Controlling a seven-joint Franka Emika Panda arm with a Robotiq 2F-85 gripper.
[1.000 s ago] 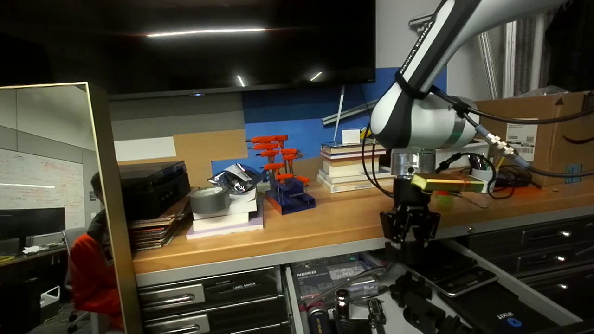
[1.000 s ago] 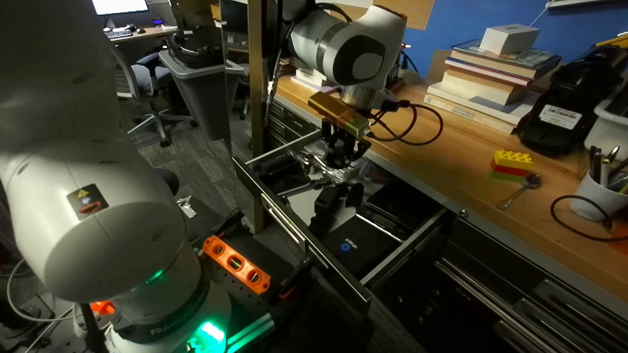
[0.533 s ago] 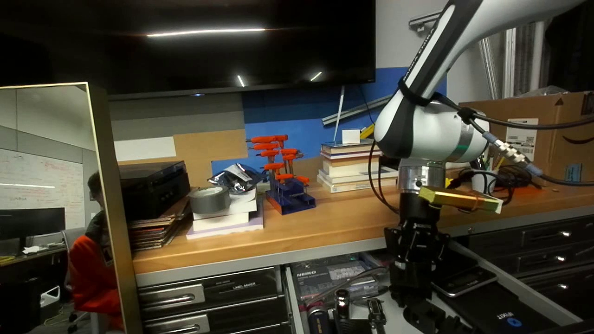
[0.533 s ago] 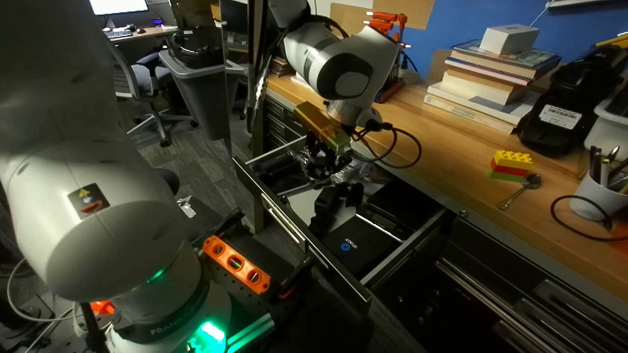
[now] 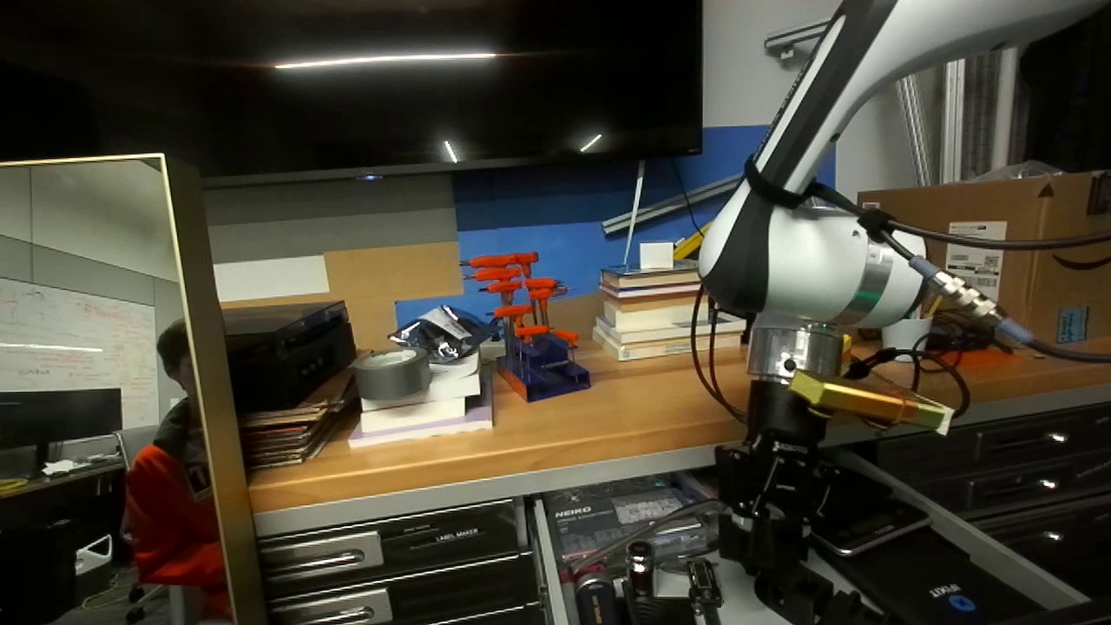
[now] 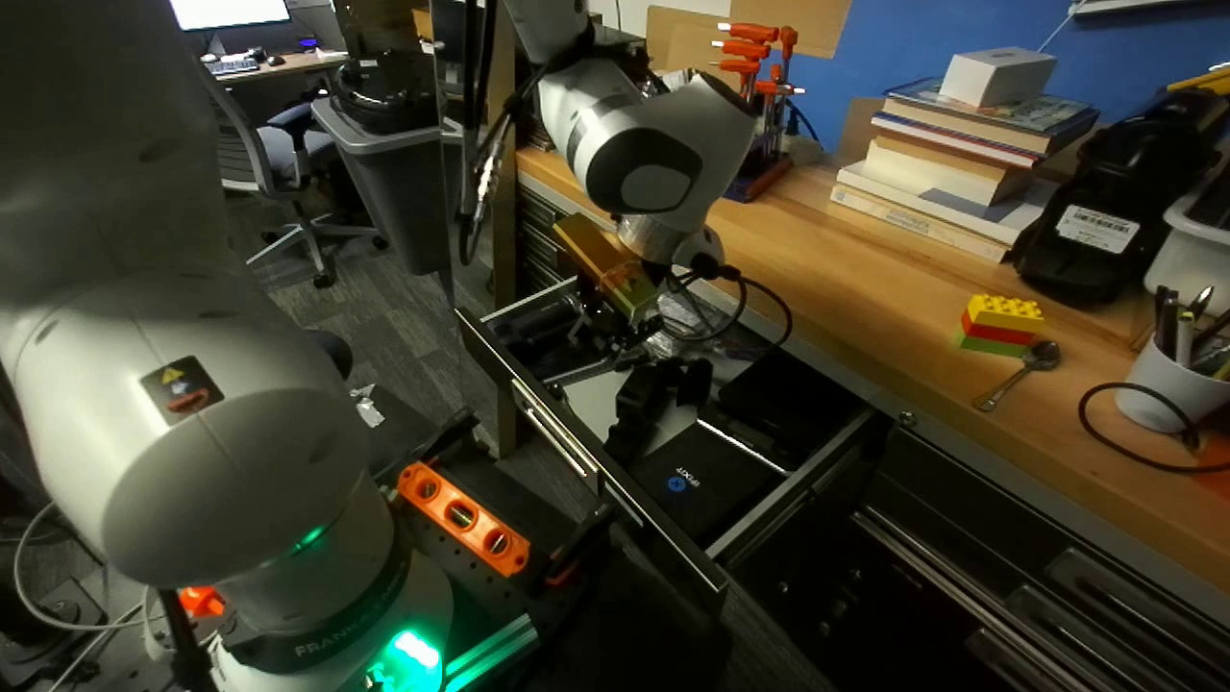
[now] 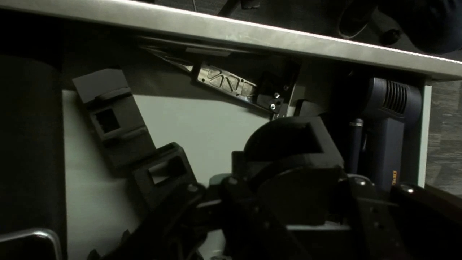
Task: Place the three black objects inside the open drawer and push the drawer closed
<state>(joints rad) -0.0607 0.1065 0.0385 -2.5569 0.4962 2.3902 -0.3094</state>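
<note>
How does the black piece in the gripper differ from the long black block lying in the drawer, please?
The black piece is held by the gripper; the long block lies in the drawer. The piece is curved like an arch; the block is straight-sided with a square opening. Both are black.

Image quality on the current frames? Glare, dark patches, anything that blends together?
Wrist view: dim; where the gripper meets the held black object, both go near-black, while the drawer front catches bright light. In an exterior view, streaks of glare cross the wall screen; in an exterior view, the green base light burns out toward white.
</note>
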